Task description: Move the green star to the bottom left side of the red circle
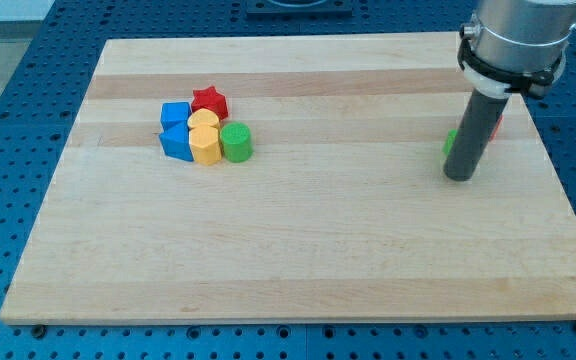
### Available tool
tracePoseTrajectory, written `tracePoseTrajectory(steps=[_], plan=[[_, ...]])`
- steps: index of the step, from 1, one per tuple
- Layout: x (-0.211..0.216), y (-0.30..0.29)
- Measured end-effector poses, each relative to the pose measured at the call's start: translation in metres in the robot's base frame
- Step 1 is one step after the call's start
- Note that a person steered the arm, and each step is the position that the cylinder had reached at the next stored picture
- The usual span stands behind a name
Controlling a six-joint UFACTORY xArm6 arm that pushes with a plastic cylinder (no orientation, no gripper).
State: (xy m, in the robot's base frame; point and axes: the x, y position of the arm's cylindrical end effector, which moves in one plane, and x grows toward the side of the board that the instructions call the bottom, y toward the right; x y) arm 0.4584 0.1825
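Now the push is near its end: green star (450, 143) pressed up toward the red circle (495, 122).
My tip (459, 177) rests on the counter (298, 250) below the red circle, and the rod covers most of both blocks, so only a green sliver shows at the circle's lower left and a red sliver beside the rod. No fingers exist on this rod, so nothing is grasped. Judging by this, the star looks close to its place; next calls for backing off gently to check, without nudging the circle. Far toward the view's left of the circle sits a cluster: red star (209, 100), two blue blocks (175, 128), two yellow blocks (205, 138), green cylinder (235, 142).
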Motion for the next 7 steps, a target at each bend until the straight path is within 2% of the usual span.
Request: tracePoseTrajectory(steps=[2, 4, 7], plan=[[0.000, 0.013], [0.000, -0.052], [0.032, -0.205]])
